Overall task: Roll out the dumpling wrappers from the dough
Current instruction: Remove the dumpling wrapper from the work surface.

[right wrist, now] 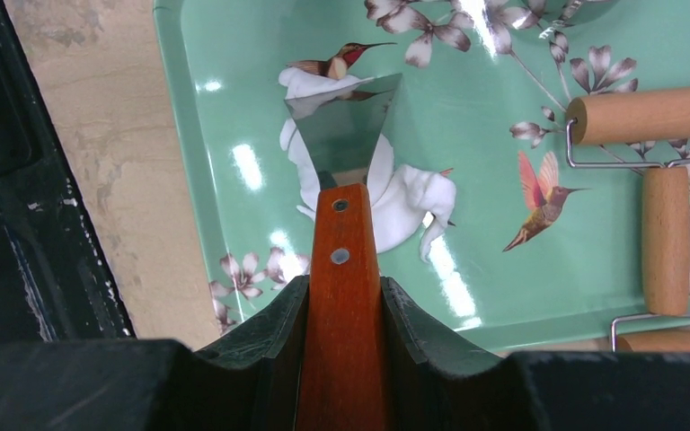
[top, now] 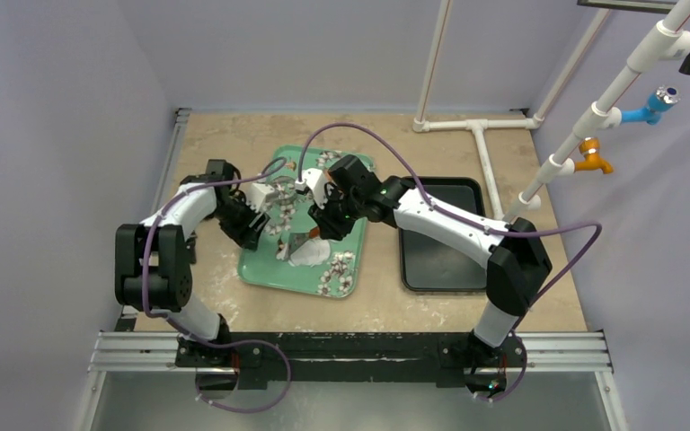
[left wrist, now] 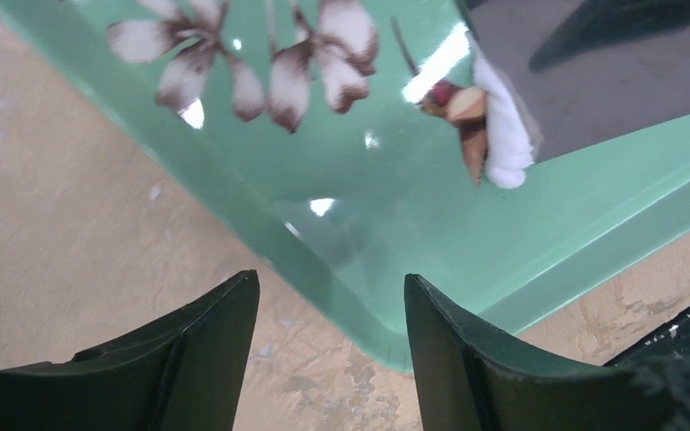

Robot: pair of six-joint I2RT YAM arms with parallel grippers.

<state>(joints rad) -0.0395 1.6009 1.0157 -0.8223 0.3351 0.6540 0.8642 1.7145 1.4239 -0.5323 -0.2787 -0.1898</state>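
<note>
The right gripper (right wrist: 341, 305) has its jaws closed tight on the reddish wooden handle of a scraper (right wrist: 342, 135). The scraper's steel blade reaches out over the floor of the green flowered tray (right wrist: 234, 90), and its edge lies on or just above the dough (right wrist: 404, 193); the pictures do not show whether the two touch. The dough sits inside the tray, close to the rim nearest the arm bases. It is a ragged, smeared white patch with stray lobes, neither a rounded lump nor a clean disc. No thin round wrappers can be seen anywhere on the tray. A wooden roller (right wrist: 665, 238) on a wire frame lies unheld on the tray floor, well apart from the dough. The left gripper (left wrist: 332, 305) hangs over a corner of the tray with its jaws wide and nothing between them. By this evidence the task is at an early stage. The dough looks pressed or spread, and the scraper seems set to lift or gather it. Rolling it into an even sheet, and shaping separate wrappers, appears to be left to do.
</note>
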